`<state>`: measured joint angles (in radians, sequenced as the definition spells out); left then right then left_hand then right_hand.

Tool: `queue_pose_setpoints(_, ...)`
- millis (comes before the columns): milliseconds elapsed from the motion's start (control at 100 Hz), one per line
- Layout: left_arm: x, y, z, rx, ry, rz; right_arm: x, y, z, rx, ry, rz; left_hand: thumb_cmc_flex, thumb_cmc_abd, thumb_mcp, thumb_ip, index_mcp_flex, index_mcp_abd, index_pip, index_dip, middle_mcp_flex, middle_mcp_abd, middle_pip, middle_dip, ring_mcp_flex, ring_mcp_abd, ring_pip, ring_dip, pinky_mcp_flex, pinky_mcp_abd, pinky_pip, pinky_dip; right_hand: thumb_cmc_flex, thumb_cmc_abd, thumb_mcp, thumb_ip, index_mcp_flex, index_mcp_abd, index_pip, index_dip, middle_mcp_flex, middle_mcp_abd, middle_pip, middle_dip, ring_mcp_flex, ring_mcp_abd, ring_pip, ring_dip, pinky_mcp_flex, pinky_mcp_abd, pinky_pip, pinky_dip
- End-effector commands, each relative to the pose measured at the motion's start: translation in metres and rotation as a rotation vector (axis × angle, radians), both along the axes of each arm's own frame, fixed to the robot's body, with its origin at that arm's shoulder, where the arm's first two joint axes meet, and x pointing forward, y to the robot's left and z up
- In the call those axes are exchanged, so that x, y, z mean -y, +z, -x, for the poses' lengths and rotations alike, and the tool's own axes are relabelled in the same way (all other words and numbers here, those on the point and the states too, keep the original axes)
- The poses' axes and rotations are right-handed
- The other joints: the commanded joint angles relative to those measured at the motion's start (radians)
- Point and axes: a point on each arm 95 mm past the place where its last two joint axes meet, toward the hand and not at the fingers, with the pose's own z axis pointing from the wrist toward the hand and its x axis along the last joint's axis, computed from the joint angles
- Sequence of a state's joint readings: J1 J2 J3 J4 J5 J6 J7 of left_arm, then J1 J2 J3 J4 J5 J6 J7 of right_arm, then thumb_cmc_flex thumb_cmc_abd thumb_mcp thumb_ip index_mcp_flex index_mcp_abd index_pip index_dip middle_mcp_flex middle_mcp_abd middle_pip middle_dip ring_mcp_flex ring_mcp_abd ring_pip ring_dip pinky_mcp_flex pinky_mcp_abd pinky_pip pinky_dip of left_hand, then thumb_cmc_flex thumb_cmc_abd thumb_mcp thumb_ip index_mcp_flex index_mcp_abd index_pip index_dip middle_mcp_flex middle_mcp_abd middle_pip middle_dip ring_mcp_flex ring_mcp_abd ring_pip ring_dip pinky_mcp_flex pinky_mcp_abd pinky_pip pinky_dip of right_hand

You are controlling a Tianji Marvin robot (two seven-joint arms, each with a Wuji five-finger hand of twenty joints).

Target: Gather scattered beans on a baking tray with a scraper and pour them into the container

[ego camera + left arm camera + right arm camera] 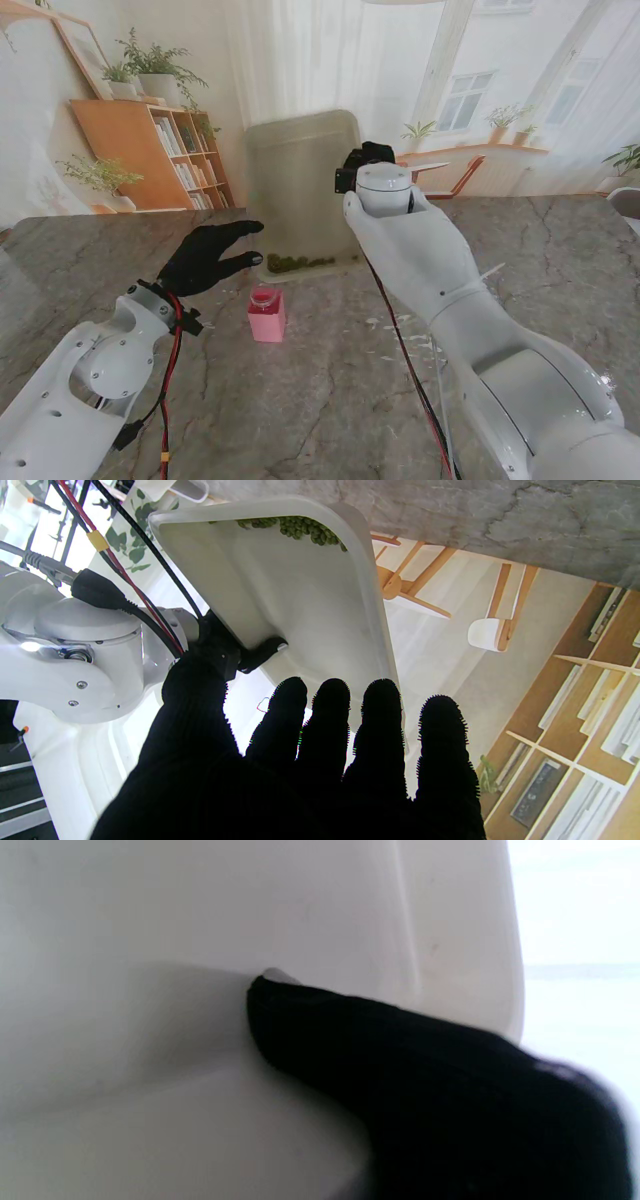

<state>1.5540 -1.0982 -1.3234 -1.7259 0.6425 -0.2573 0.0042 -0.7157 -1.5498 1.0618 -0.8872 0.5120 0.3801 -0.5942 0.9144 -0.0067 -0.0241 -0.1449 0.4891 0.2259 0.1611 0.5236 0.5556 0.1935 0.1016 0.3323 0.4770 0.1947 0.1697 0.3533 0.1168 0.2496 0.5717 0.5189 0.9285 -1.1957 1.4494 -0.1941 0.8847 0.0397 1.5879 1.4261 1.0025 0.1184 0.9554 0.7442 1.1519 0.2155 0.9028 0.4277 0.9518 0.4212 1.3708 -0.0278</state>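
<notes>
The pale baking tray (pixel 300 180) is held tilted steeply, its near edge up off the table. Green beans (pixel 298 263) lie heaped along that low edge. My right hand (pixel 365 160), in a black glove, is shut on the tray's right rim high up; in the right wrist view a gloved finger (pixel 400 1050) presses the tray wall (pixel 200 915). My left hand (pixel 205 258) is open with fingers spread, beside the tray's lower left corner; whether they touch is unclear. In the left wrist view the fingers (pixel 325 720) point at the tray (pixel 280 580) and beans (pixel 300 527). A pink container (pixel 266 312) stands nearer to me than the beans.
Small white specks (pixel 400 325) lie on the marble table (pixel 560 250) beside my right forearm. A printed backdrop with a bookshelf (pixel 150 150) and windows rises behind the table's far edge.
</notes>
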Motion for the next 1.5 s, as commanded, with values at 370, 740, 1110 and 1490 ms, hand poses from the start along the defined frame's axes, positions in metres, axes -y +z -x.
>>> queue_pose_setpoints(370,-0.008,0.004,0.001,0.0,0.0,-0.048,-0.035,0.021,-0.005,0.094,0.142,0.003,0.026,0.06,-0.016,0.105,-0.019,-0.014,-0.014,-0.002,-0.026,-0.026,-0.008,0.007,-0.021,-0.007,-0.013,-0.009,-0.02,0.027,-0.02,0.021,0.169,0.022,0.121,0.063,0.036,-0.018,0.051,0.0,0.068,-0.196,0.202,0.095,0.058,-0.139,0.213,0.083,0.119,-0.143,0.328,0.116)
queue_pose_setpoints(740,-0.011,-0.001,0.004,-0.019,0.016,-0.056,-0.042,0.028,-0.007,0.144,0.183,0.014,0.027,0.059,-0.016,0.105,-0.02,-0.015,-0.015,-0.003,-0.024,-0.025,-0.008,0.007,-0.019,-0.005,-0.012,-0.008,-0.019,0.026,-0.02,0.024,0.164,0.029,0.121,0.062,0.037,-0.025,0.052,0.0,0.068,-0.198,0.201,0.096,0.057,-0.14,0.212,0.083,0.118,-0.144,0.324,0.116)
queue_pose_setpoints(1110,-0.011,-0.004,0.006,-0.042,0.025,-0.054,-0.048,0.036,-0.007,0.202,0.239,0.054,0.026,0.058,-0.016,0.105,-0.019,-0.017,-0.015,-0.003,-0.022,-0.025,-0.007,0.008,-0.018,-0.005,-0.011,-0.008,-0.016,0.023,-0.019,0.026,0.163,0.033,0.121,0.06,0.037,-0.032,0.051,0.001,0.068,-0.198,0.2,0.096,0.056,-0.141,0.21,0.085,0.118,-0.146,0.322,0.117)
queue_pose_setpoints(1490,-0.012,-0.005,0.008,-0.042,0.029,-0.053,-0.05,0.042,-0.007,0.234,0.266,0.073,0.027,0.056,-0.016,0.105,-0.018,-0.017,-0.014,-0.003,-0.022,-0.025,-0.007,0.008,-0.017,-0.003,-0.01,-0.007,-0.017,0.022,-0.019,0.027,0.162,0.035,0.121,0.061,0.037,-0.034,0.051,0.002,0.068,-0.2,0.199,0.096,0.055,-0.141,0.209,0.086,0.117,-0.146,0.32,0.117)
